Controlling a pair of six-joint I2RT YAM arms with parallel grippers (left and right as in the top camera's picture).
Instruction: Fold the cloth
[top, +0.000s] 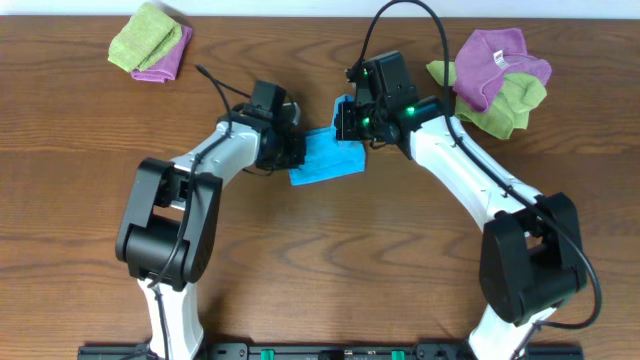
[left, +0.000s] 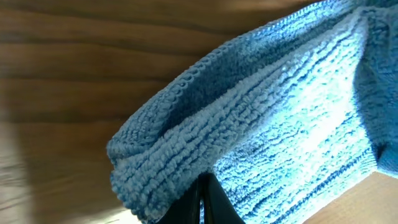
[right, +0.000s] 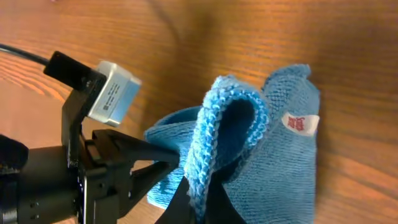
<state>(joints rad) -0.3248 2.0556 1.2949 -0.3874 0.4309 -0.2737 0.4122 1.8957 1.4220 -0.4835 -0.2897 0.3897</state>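
At frame centre, left claw (left: 200, 200) and right claw (right: 198, 198) are each clamping the bright blue microfibre cloth (top: 325, 160), doubled over but bunched; fold seemingly half done.

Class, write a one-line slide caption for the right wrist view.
Right end effector pinching a raised fold of the blue cloth, white tag showing.

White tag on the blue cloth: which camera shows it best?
Right wrist view: the white tag lies in plain sight on the blue cloth. Overhead and left wrist show the cloth but no tag.
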